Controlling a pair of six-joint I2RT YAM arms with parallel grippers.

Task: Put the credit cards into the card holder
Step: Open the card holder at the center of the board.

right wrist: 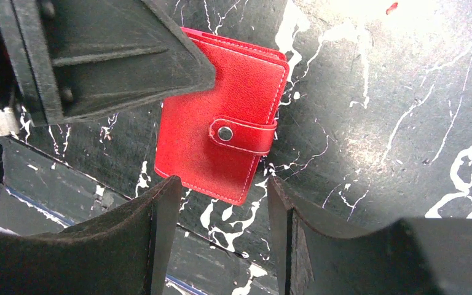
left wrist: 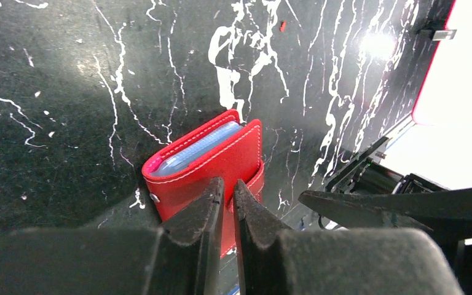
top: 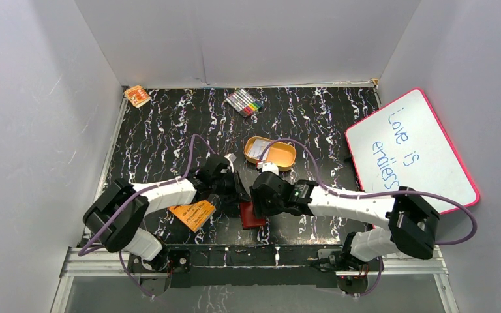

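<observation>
left claw [left wrist: 228, 200] tight on card holder [left wrist: 212, 163]

You see the red wallet [right wrist: 221, 135] held shut and at a tilt above the black, white-veined surface [right wrist: 375, 123], close to the edge that runs across the lower left. Its strap [right wrist: 246, 136] wraps round from the right side and is fastened with a metal snap [right wrist: 225, 133]. Your right gripper [right wrist: 221, 184] hangs above with its jaws spread wide and nothing between them, the wallet's lower corner showing in the gap. From the upper left, the left gripper's black fingers [right wrist: 129, 67] cover the wallet's top left part.
</observation>
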